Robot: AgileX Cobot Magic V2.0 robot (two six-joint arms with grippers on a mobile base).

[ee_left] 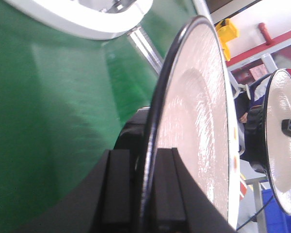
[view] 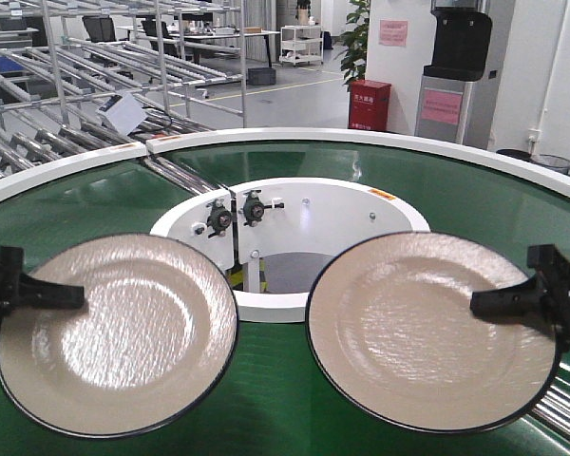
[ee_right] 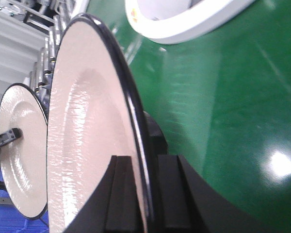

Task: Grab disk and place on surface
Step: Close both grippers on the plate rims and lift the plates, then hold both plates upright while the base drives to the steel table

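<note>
Left gripper (view: 71, 296): clamped on the outer rim of the left disk (view: 123, 332), on the side away from the hub (view: 361, 204). In the left wrist view, one black finger (ee_left: 117, 194) is on the underside and the other is on the cream face.
Right gripper (view: 489, 304): same story on the other side. It is closed on the outer rim of the right disk (view: 427, 328), and the right wrist view shows a finger (ee_right: 167, 194) below the rim and its twin on top.
Left disk: cream with a black edge, held in the air over the belt (view: 275, 399) and tilted to face the front camera, left of the hub and in front of it. It does not touch the belt.
Right disk: a match for the left one, held in the air and tilted to face the front camera, right of the hub and in front of it. It is likewise clear of the belt.
Gap: the two disks are apart, with a strip of belt between them just in front of the hub.
Belt: glossy green, ringing the hub.
Hub: a white ring at the centre, with two small black fittings on its left inner wall.
Racks (view: 95, 85): metal roller shelving, beyond the hub to the left.
Red box (view: 369, 104): on the floor, beyond the hub to the right.
Dispenser (view: 456, 66): just right of the red box.
</note>
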